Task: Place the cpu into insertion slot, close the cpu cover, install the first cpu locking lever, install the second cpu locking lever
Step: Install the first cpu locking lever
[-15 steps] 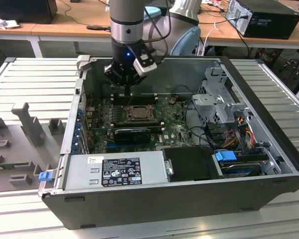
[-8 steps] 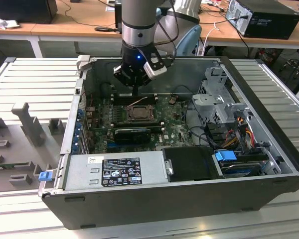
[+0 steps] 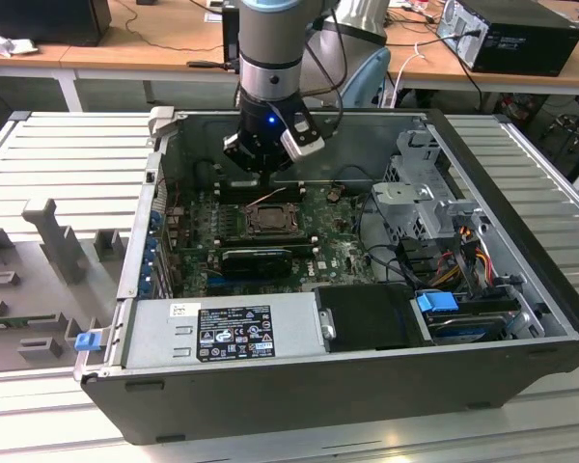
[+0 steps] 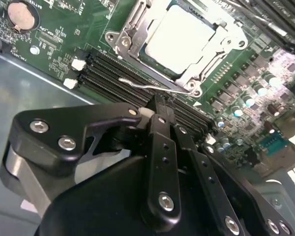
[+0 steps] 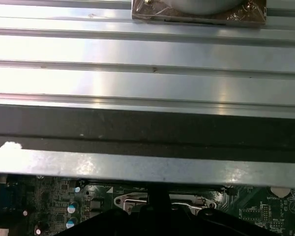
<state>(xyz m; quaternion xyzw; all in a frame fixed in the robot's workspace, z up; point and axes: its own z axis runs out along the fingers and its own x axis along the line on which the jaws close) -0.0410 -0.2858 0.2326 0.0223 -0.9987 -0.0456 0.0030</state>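
Clearly the move hinges on the thin wire locking lever [image 4: 137, 83] in the second wrist view: it lies just beyond the gripper [image 4: 160, 104], its length running along the socket's near edge, crosswise to the fingers [image 4: 160, 147], which are pressed together on nothing. Past it the cpu [image 4: 174, 39] sits in the insertion slot [image 4: 194, 91] under the lowered cpu cover [image 4: 226, 46]. Whether tip touches wire is unclear; the second lever is hard to tell from the frame.

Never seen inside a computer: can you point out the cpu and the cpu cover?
cpu [image 4: 179, 39], second wrist view, middle of its silver top.
cpu cover [image 4: 136, 27], second wrist view, metal frame strip.
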